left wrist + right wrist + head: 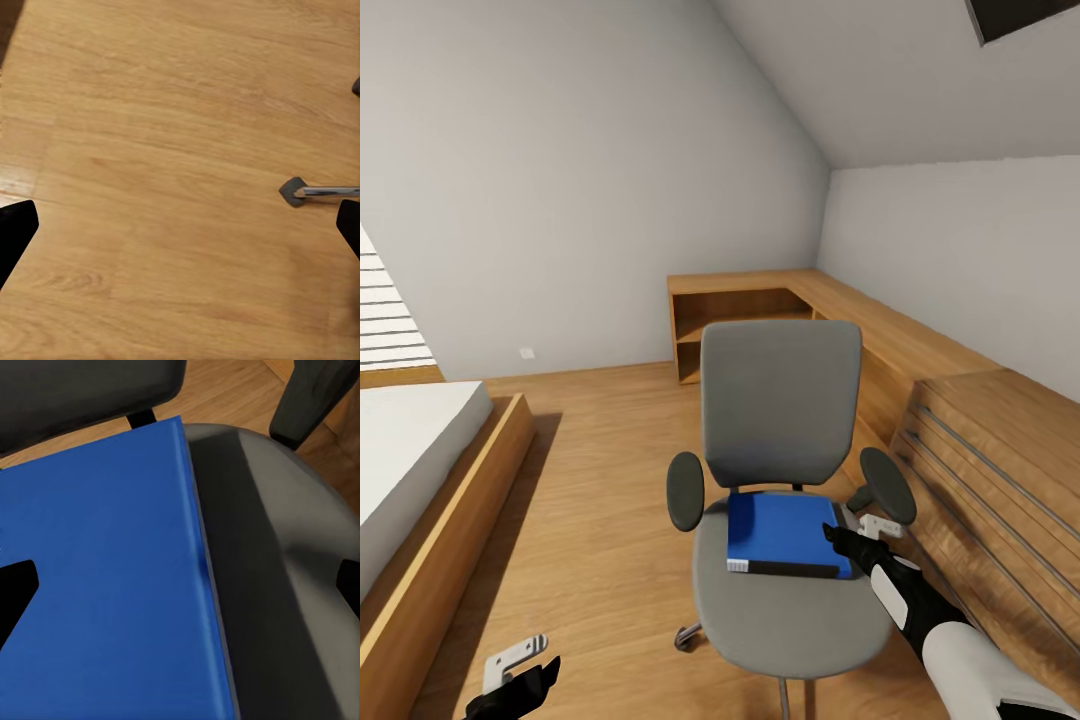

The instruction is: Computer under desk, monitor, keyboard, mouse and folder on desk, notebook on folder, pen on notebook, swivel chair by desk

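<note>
Fingers (15, 600) of right gripper (852, 532) spread wide over right edge of folder (780, 534), grasping nothing; left gripper (520, 672) low beside swivel chair (780, 420), also released. Risk: pushing folder across seat or rolling chair away. Flat bright blue binder, lying on seat against backrest.

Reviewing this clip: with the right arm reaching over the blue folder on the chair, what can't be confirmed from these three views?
- Head view: the right gripper overlaps the folder edge; contact cannot be judged.
- Head view: the swivel chair base is mostly hidden under its seat and cut by the bottom edge.
- Right wrist view: the fingers are cut off at the frame sides; the folder's left and near edges are out of frame.
- Head view: the left gripper is cropped at the bottom edge.
</note>
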You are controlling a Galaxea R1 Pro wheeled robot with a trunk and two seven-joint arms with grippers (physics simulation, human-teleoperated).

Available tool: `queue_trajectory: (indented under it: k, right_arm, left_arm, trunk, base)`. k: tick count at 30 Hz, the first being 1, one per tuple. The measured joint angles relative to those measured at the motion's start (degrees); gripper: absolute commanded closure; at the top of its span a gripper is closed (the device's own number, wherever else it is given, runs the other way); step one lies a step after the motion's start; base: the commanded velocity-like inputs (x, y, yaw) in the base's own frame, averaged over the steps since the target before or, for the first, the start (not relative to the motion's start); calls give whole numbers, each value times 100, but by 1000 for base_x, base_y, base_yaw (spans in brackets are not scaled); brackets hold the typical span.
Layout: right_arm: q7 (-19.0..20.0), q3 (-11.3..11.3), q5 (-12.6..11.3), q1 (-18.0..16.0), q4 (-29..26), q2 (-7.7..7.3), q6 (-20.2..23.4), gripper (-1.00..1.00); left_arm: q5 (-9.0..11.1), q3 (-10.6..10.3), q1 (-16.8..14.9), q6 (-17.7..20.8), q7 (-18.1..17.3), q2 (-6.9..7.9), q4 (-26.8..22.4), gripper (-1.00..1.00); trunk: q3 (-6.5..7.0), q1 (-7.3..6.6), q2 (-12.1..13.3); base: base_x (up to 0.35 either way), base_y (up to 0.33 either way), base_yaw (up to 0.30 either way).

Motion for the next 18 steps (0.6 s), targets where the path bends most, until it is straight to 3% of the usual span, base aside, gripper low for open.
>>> queue_trajectory:
  k: [6, 18]
  right_arm:
    - [2, 2, 2, 0, 2, 0, -1, -100]
    - [6, 6, 17, 0, 8, 0, -8, -100]
  left_arm:
    - [0, -3, 0, -41, -5, -1, 0, -100]
    - [0, -1, 0, -71, 3, -10, 0, -100]
  trunk:
    - [0, 0, 0]
    - [-215, 263, -480]
  base:
    - [0, 0, 0]
    - [0, 0, 0]
